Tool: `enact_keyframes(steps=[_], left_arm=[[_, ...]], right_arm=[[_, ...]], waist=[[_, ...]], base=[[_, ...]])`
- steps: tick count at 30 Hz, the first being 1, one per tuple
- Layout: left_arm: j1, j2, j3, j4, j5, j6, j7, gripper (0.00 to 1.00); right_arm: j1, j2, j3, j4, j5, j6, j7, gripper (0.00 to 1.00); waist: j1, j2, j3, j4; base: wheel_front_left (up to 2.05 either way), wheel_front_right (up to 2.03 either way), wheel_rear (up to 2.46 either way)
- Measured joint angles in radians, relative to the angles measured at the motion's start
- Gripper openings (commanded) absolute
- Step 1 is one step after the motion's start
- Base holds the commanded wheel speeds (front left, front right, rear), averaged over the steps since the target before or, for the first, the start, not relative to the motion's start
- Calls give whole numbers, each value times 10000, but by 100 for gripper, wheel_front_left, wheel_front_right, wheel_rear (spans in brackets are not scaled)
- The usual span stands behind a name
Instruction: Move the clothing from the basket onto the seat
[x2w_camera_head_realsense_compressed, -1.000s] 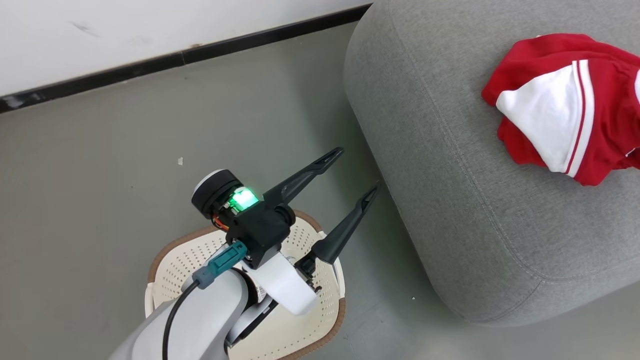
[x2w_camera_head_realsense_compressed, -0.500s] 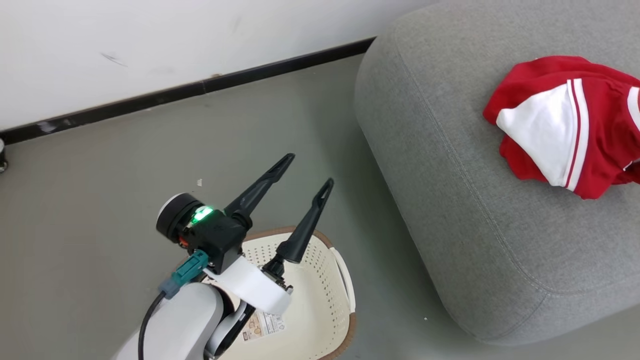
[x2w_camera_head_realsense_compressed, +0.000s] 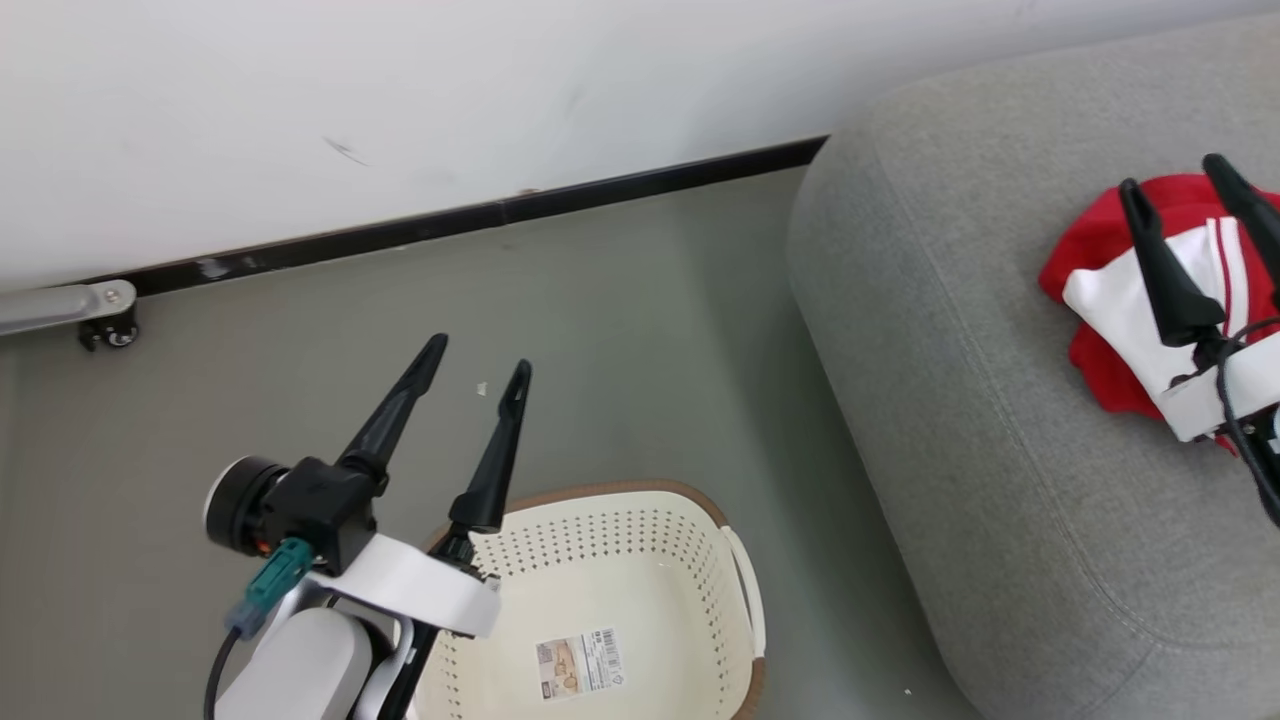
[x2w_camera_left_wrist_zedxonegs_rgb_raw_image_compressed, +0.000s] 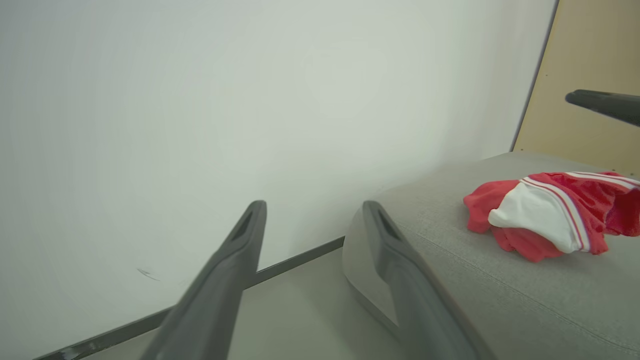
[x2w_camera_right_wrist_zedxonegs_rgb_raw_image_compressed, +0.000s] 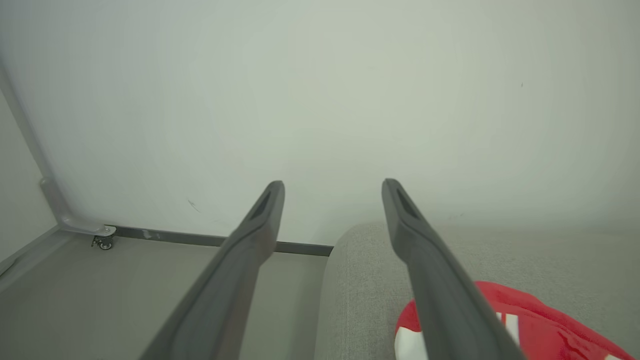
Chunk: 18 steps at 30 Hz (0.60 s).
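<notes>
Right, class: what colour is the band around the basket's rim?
Tan-brown band on the cream-white basket; clearest in the head view.

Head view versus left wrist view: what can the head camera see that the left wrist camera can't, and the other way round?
Head view's extras: the basket on the floor, a label in its bottom, and a small wheel by the wall. Left wrist view's extra: a tan panel behind the seat. Both: the red and white clothing lying on the grey seat, the open left gripper, the white wall.
</notes>
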Motion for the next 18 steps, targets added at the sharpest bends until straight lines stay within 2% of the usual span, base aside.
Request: enact_keyframes(steps=[3, 13, 18], left_arm=[[261, 42, 303, 17, 8, 280, -31, 100], [1391, 71, 1375, 148, -52, 1237, -75, 100], [1766, 46, 1703, 155, -73, 1499, -86, 100]], right_arm=[[10, 270, -92, 92, -284, 0, -13, 100], [774, 1394, -1469, 514, -1523, 0, -123, 100], [1370, 2031, -1929, 477, -1860, 0, -134, 100]], waist=[[0, 0, -141, 231], [0, 0, -652, 938], [0, 0, -929, 1237]], base=[[0, 0, 0], [0, 0, 0], [0, 0, 0]])
